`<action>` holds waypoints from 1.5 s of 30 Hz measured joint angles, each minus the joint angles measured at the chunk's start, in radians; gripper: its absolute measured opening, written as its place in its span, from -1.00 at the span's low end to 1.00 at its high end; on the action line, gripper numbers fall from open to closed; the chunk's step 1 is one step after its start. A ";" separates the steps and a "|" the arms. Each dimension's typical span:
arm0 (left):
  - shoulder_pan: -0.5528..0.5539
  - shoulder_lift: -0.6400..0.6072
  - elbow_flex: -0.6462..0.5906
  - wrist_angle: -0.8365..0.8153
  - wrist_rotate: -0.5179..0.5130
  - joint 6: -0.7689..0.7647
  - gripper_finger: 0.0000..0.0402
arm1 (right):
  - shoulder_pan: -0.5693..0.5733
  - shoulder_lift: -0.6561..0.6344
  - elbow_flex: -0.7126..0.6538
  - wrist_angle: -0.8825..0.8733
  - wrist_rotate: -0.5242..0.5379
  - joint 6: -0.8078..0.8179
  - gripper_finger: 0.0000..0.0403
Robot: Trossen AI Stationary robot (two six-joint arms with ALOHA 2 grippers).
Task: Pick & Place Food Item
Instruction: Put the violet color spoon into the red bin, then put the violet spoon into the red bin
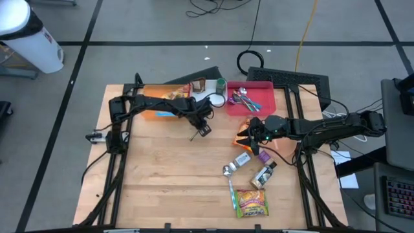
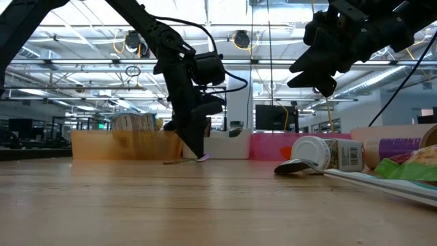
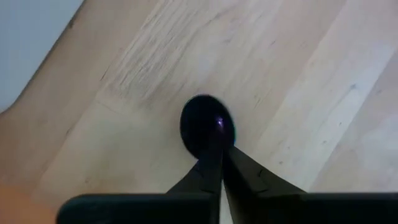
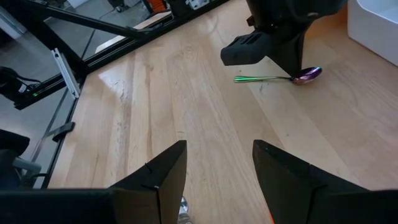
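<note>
An iridescent spoon [image 4: 280, 78] lies low on the wooden table near its middle, and it also shows in the high view [image 1: 194, 136]. My left gripper [image 1: 204, 128] stands over its bowl end, shut on it. My right gripper [image 4: 214, 168] is open and empty, hovering above the table at the right [image 1: 246, 137], beside an orange bag [image 1: 251, 126]. A yellow-green snack packet [image 1: 252, 202], a small bottle [image 1: 264, 175] and a white-capped jar [image 1: 242, 159] lie flat on the table at the near right. My left gripper pinches the spoon between its two fingers at the neck, right beside the dark bowl [image 3: 207, 127]. The fingers come from above, pointing down. The spoon lies about level at the table's surface, and its handle [image 4: 249, 79] sticks out to one side.
A pink tray [image 1: 265, 90] with several spoons and an orange bin [image 1: 155, 113] holding packets stand at the far edge, with a white bin [image 1: 217, 99] between them. A metal spoon [image 1: 229, 181] lies near the packet. The near left of the table [image 1: 155, 188] is bare wood.
</note>
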 joint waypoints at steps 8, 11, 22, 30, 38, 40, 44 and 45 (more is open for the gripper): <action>0.002 0.000 0.105 -0.001 0.000 0.034 -0.73 | 0.000 0.000 0.000 -0.001 -0.002 0.002 -0.13; 0.004 0.000 0.159 -0.011 0.000 0.087 -0.62 | 0.000 0.000 0.000 -0.001 -0.002 0.002 -0.13; 0.101 -0.001 0.195 -0.131 0.073 0.069 0.11 | 0.000 0.000 0.000 -0.002 -0.003 0.002 -0.13; 0.097 -0.001 0.195 -0.132 -0.009 0.152 0.31 | 0.000 0.000 0.000 -0.002 -0.003 0.002 -0.13; 0.065 -0.001 0.179 -0.115 -0.051 0.171 0.23 | 0.000 0.000 0.000 -0.003 -0.003 0.003 -0.13; 0.052 -0.001 0.171 -0.116 -0.076 0.165 0.20 | 0.000 0.000 0.000 -0.003 -0.002 0.003 -0.13; 0.024 -0.001 0.158 -0.120 -0.120 0.138 0.15 | 0.000 0.000 0.000 -0.003 -0.002 0.003 -0.13; 0.016 -0.001 0.158 -0.121 -0.138 0.127 0.14 | 0.000 0.000 0.000 -0.003 -0.003 0.002 -0.13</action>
